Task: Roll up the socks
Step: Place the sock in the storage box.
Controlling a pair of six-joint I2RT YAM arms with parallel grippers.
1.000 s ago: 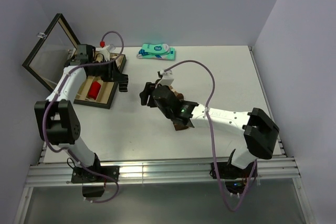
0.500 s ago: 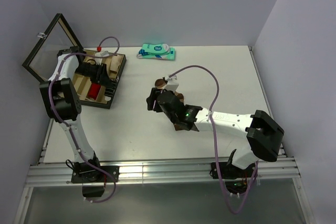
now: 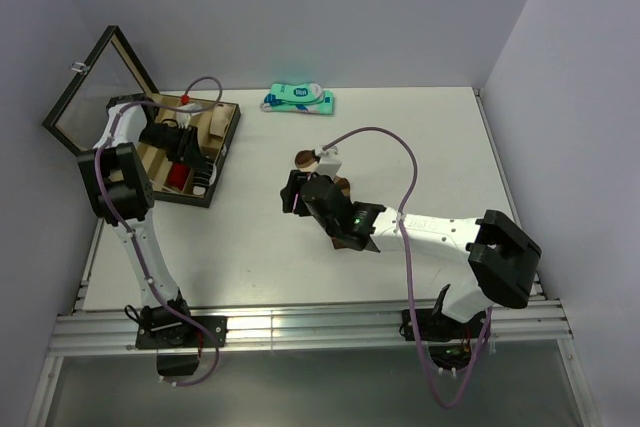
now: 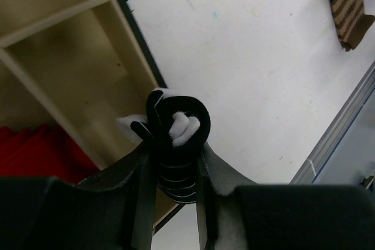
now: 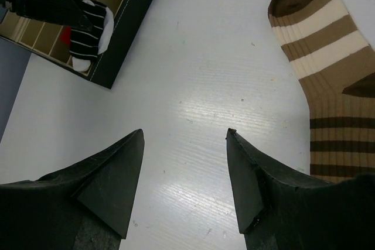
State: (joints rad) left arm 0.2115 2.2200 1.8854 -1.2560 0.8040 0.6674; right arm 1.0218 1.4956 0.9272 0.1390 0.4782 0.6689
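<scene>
Top camera: your left arm is folding back tightly along the left edge of the table (image 3: 450,147). It is carrying the left gripper (image 3: 197,169) over the wooden box (image 3: 228,147), whose glazed lid (image 3: 98,97) is standing open behind. The grip is too small to read from here. Your right arm is stretching low across the middle, with the right gripper (image 3: 292,193) pointing left. The brown sock (image 3: 302,159) is lying mostly under that arm, its long axis running diagonally with the rounded toe at the far end. A pair of teal socks (image 3: 298,99) is sitting well apart at the back.

Left wrist camera: both fingers are pinching the black sock (image 4: 176,118) partway closed. The sock is a tight roll showing you its spiral end, with white toe fabric at the core and thin white stripes below. It is hanging above the box rim, with tan partitions and a red item (image 4: 35,150) to the left.

Right wrist camera: the jaws are standing wide apart and gripping nothing, with only bare white table between them. The brown sock is lying flat just right of the right finger, its dark toe pointing away from you. It is ribbed knit with wide tan bands giving way to thinner brown stripes.
</scene>
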